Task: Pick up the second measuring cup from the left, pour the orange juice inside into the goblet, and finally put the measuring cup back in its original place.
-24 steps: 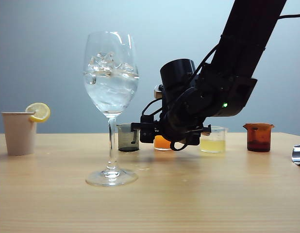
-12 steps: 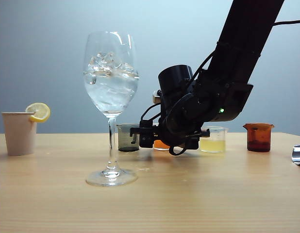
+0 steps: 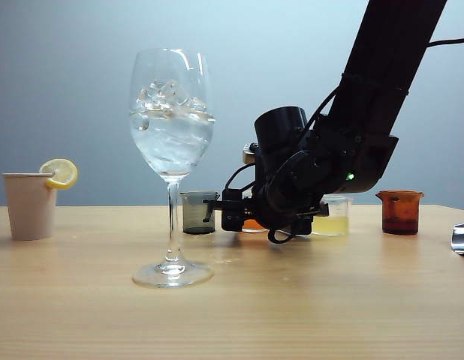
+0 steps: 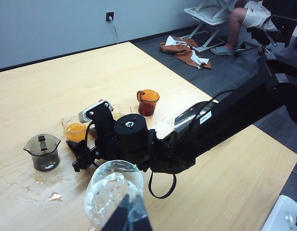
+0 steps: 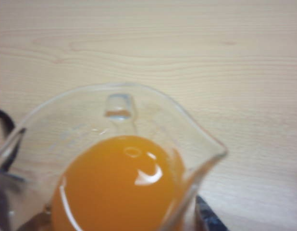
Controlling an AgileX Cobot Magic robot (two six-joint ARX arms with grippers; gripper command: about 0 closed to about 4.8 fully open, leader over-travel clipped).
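Low over the light wooden table [image 3: 307, 300], the right gripper [image 3: 217, 204] sat at the row of small cups, its black fingers spread wide to either side of the measuring cup [image 5: 119, 163]. Jaws released, nothing clasped. The cup stood upright on the tabletop, second in the row, between the smoky grey cup [image 3: 197, 212] and the cup of pale yellow liquid [image 3: 331, 217]. Orange juice [image 5: 122, 185] filled its lower part, pour lip facing right in the right wrist view. The goblet [image 3: 172, 150] stood nearer the exterior camera, upright, with ice and clear liquid in its bowl. An amber cup [image 3: 399, 211] ended the row; a paper cup with lemon slice [image 3: 31, 202] stood far left. The left gripper [image 4: 127, 216] hung above the goblet; its fingers were shut on nothing.
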